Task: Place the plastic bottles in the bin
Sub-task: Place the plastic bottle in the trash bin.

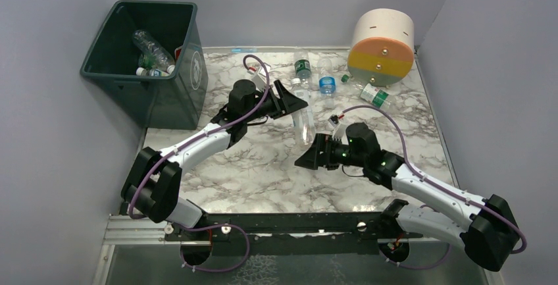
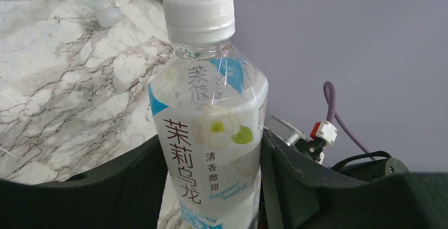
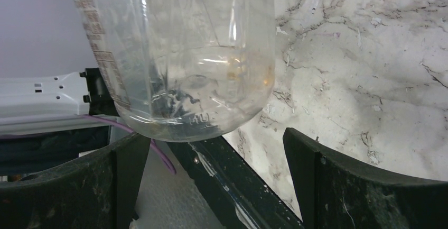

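My left gripper (image 1: 296, 104) is shut on a clear plastic bottle (image 2: 211, 134) with a white cap and a white and blue label. In the top view this bottle (image 1: 306, 124) points toward the near side, over the middle of the table. My right gripper (image 1: 304, 160) stands open just below its base. In the right wrist view the clear base (image 3: 201, 81) hangs in front of the open right gripper (image 3: 216, 142), with nothing between the fingers. The dark green bin (image 1: 191, 68) stands at the far left with bottles (image 1: 152, 51) lying inside.
More bottles lie at the back of the marble table: a green-labelled one (image 1: 303, 68), a blue-labelled one (image 1: 327, 84) and another (image 1: 375, 94). A big cream, orange and yellow cylinder (image 1: 381, 45) stands at the back right. Walls close in on three sides.
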`<action>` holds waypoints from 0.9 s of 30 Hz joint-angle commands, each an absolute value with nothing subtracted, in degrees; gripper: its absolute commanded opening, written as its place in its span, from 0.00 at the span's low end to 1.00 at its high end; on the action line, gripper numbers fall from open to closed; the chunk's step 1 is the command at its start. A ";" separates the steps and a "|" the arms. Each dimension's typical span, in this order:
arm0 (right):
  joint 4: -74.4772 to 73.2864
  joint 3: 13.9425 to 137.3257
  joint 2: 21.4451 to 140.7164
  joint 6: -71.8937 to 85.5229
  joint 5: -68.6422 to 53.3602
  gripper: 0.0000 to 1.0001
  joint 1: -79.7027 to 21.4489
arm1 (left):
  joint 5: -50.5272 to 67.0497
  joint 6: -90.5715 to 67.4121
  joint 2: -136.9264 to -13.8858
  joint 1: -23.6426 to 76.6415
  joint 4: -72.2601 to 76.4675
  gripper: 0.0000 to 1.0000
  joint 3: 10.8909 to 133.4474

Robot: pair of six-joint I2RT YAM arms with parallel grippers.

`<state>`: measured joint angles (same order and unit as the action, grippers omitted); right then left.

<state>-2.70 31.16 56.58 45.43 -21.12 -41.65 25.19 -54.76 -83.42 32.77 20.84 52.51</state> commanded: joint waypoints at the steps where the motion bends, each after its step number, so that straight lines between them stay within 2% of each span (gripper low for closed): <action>1: -1.57 29.94 56.66 45.92 -22.41 0.99 -41.96 | 24.22 -53.88 -81.48 33.35 22.06 0.61 54.70; 17: -1.03 28.97 55.22 46.46 -22.48 0.99 -41.98 | 24.32 -51.80 -80.08 33.68 16.79 0.62 62.46; 27: -4.77 29.44 50.89 46.08 -21.76 0.99 -41.99 | 19.02 -37.58 -82.20 30.16 -1.62 0.66 84.12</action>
<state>-3.09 29.28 52.69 46.30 -21.56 -41.65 22.44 -45.60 -82.13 32.84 5.89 75.22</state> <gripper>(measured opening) 0.993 0.652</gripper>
